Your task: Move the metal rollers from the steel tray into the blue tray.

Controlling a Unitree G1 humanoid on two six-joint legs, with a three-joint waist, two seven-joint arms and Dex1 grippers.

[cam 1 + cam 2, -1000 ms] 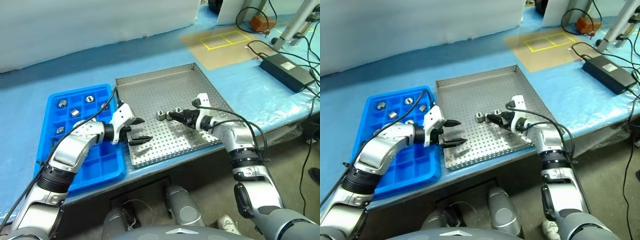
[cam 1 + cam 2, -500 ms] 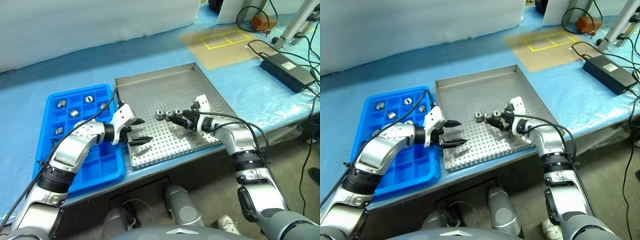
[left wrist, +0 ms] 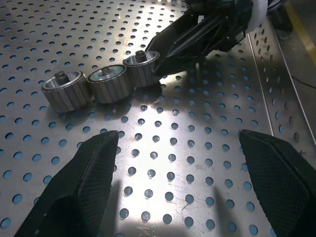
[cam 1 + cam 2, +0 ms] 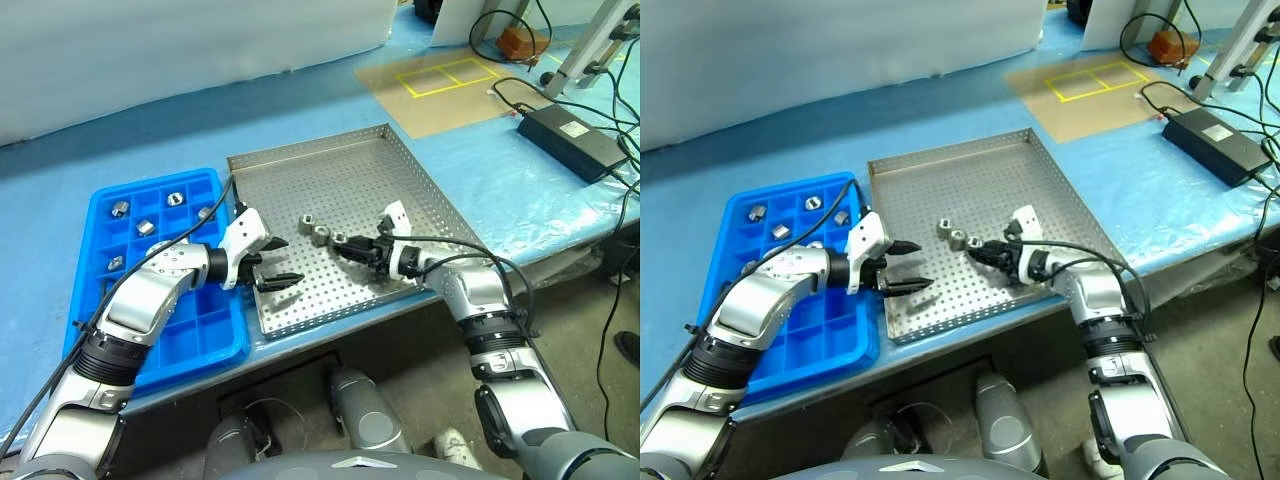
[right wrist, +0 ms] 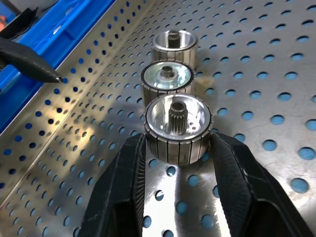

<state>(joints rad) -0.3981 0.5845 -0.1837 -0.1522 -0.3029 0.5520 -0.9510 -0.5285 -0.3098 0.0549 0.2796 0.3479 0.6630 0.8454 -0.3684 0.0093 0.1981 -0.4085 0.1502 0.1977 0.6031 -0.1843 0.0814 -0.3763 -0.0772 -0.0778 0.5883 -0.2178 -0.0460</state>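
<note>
The steel tray (image 4: 340, 175) lies mid-table with three metal rollers (image 4: 321, 232) in a slanted row on its perforated floor. My right gripper (image 4: 343, 244) reaches in from the right. Its fingers (image 5: 127, 182) press both sides of the nearest roller (image 5: 177, 129), which still rests on the floor. The other two rollers (image 5: 167, 78) stand just beyond it. My left gripper (image 4: 276, 263) hovers open over the steel tray's left side with nothing between its fingers (image 3: 94, 163). The blue tray (image 4: 205, 320) sits to the left. Several rollers (image 4: 143, 226) lie in its far compartments.
A black power box (image 4: 565, 130) and loose cables lie at the far right of the blue-covered table. A brown board with yellow tape (image 4: 445, 78) sits behind the steel tray. The table's front edge runs just below both trays.
My right gripper drew back toward me and to the left, and its fingers closed in on the end roller. The row of rollers shifted left and now slants. The left gripper stayed put.
</note>
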